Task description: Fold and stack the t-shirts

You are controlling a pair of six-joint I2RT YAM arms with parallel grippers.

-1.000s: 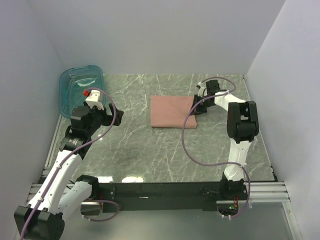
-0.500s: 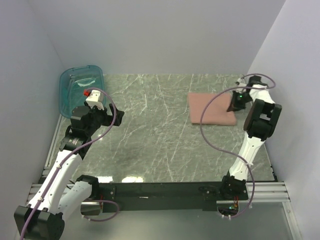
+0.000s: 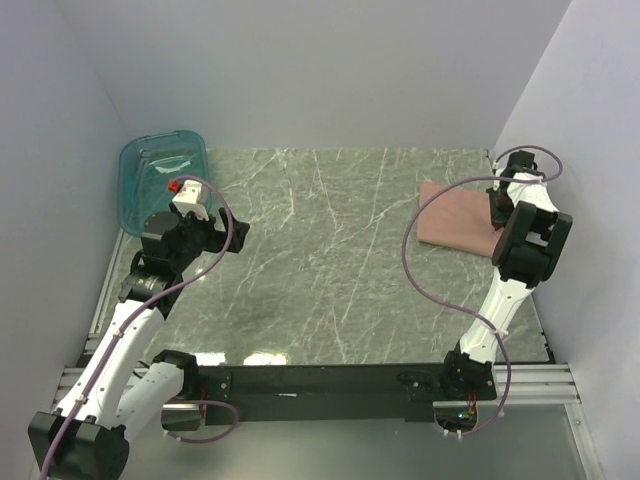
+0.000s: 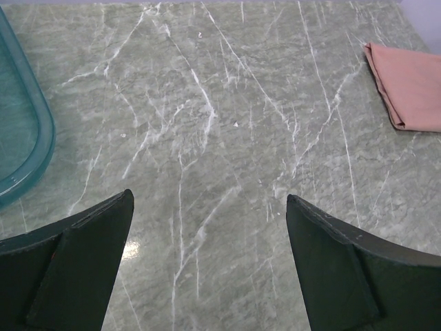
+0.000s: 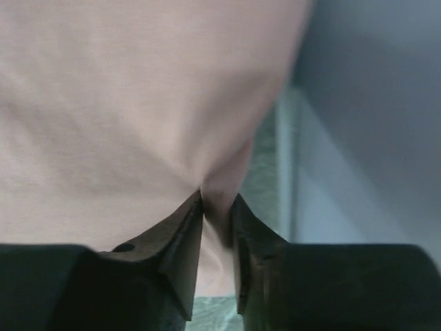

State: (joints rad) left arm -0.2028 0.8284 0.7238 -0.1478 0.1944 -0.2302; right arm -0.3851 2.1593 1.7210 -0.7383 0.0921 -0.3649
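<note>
The folded pink t-shirt (image 3: 455,218) is laid flat at the far right of the desk (image 3: 300,270), beside the right wall (image 3: 585,150). A fold of its edge is seen between the narrowly parted fingers of the right gripper (image 5: 217,207), apparently pinched. The left gripper (image 4: 207,203) is held spread wide above bare desk, near the teal bin (image 3: 150,185).

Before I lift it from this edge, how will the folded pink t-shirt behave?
Likely floppy: the folded t-shirt puckers where the right hand pinches it, so a one-edge lift would probably let layers droop. Probably light. Pushed, its thin layered edge may bunch rather than slide.
</note>
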